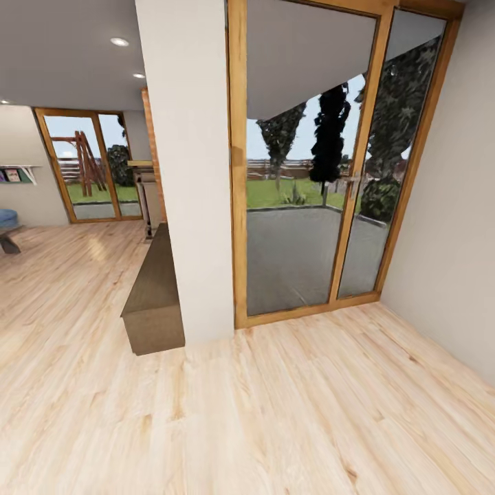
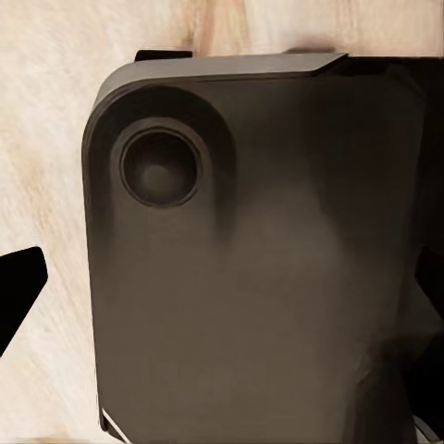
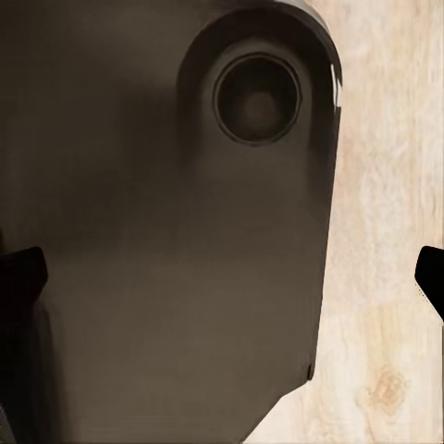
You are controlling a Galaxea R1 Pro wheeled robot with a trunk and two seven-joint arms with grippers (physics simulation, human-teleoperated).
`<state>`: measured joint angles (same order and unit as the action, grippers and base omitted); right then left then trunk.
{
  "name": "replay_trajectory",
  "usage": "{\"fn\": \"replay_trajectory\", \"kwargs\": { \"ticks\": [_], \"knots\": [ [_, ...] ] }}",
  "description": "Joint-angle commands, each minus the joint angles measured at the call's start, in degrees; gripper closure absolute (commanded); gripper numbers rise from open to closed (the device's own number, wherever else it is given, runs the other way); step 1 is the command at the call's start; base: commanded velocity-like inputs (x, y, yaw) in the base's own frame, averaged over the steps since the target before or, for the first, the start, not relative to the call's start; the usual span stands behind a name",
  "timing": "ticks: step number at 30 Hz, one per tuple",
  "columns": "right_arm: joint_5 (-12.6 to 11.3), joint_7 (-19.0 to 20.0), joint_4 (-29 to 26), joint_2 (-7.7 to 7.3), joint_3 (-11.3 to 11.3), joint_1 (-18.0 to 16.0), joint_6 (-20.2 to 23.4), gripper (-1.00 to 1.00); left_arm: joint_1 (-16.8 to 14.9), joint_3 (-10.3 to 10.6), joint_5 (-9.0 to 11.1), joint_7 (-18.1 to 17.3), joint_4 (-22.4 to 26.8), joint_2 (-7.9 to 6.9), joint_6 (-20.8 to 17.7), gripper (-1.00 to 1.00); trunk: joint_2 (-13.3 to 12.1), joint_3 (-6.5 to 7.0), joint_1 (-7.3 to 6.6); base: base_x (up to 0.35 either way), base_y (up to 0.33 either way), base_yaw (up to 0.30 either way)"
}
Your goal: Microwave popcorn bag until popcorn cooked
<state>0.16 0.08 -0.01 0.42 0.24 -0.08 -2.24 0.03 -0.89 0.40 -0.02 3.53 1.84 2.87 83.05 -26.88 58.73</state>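
While the right gripper [image 3: 222,277] looks down along its fingers, their dark tips sit at opposite edges of its wrist view, one finger [image 3: 20,273] on one side and the other far across — the jaws stand wide apart and hold nothing. Between and behind them lies a dark rounded body [image 3: 157,231] of the robot with a round recessed socket [image 3: 257,99], and past it pale wood floor [image 3: 388,231].

On the left gripper [image 2: 222,291], one dark finger [image 2: 18,287] shows at the edge of its wrist view; the opposite edge is lost against dark housing, so I cannot tell whether it is open or closed. A similar dark body [image 2: 259,277] with a round socket [image 2: 162,166] lies before it, with wood floor [image 2: 46,139] beside.

From the head view the robot faces a room corner, not a kitchen — none of the task's things appear. Light plank floor [image 1: 275,412] runs up to a tall glass door [image 1: 309,172] in a wooden frame, with a terrace, lawn and dark trees beyond. Beside the door stands a white pillar [image 1: 185,172], and a low brown bench [image 1: 155,295] touches its foot. Farther off is a second glass door [image 1: 89,165] with a wooden swing frame outside, a wall shelf [image 1: 17,173] with books, and a blue seat [image 1: 7,220] at the picture's edge. A plain white wall [image 1: 454,206] closes the other side.
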Motion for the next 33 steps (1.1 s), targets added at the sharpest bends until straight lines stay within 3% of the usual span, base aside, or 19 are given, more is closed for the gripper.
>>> {"fn": "replay_trajectory", "kwargs": {
  "ticks": [1,33],
  "knots": [
    [0.0,0.0,0.0,0.01,0.0,0.0,-0.2,-1.0,0.0,-0.1,0.0,0.0,0.1,0.01,0.1,-1.0,0.0,-0.04,0.0,0.0,0.0,0.268],
    [0.1,0.0,0.0,0.01,0.2,0.0,-0.5,-1.0,0.0,0.3,-0.4,0.0,0.8,-0.56,0.3,-1.0,0.0,-0.04,0.0,0.0,0.0,0.269]
  ]
}}
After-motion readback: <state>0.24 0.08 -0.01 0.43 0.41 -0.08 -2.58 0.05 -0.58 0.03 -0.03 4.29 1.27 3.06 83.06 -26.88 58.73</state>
